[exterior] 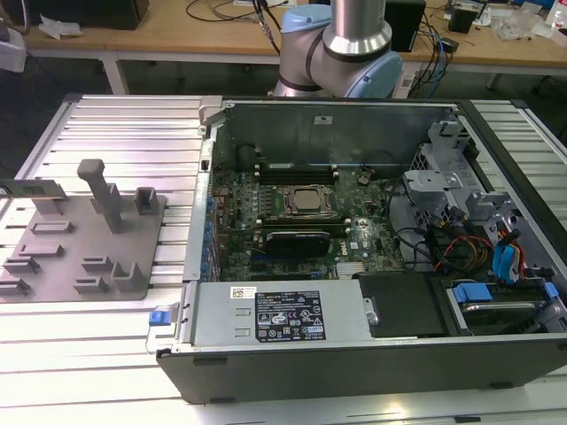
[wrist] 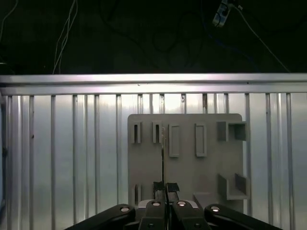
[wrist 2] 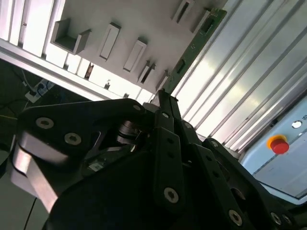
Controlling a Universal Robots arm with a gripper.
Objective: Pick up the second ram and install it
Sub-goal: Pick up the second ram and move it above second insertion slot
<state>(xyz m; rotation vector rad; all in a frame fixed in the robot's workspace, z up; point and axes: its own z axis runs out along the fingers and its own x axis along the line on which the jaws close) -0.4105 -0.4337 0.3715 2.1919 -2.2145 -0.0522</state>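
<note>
Step in hand: judged to be the lift of the second ram (wrist 2: 192, 50) clear of the grey holder plate (wrist: 192, 172). It calls for a straight, untwisted pull, a firm pinch that does not bend the board, and the stick's long edge parallel to the plate's slots.
Gripper (wrist: 165, 188): well above the holder plate, fingers pointing down at it, jaws clenched on the stick.
Second ram: aloft over the plate, running edge-on out from between the fingertips.
Ribbed table (wrist: 72, 158): beneath and all round the plate.
Computer case (exterior: 354, 372): open, beside the plate on the exterior view's right.
Arm's shoulder (exterior: 354, 40): beyond the case, well apart from the plate, its tube rising upward.
</note>
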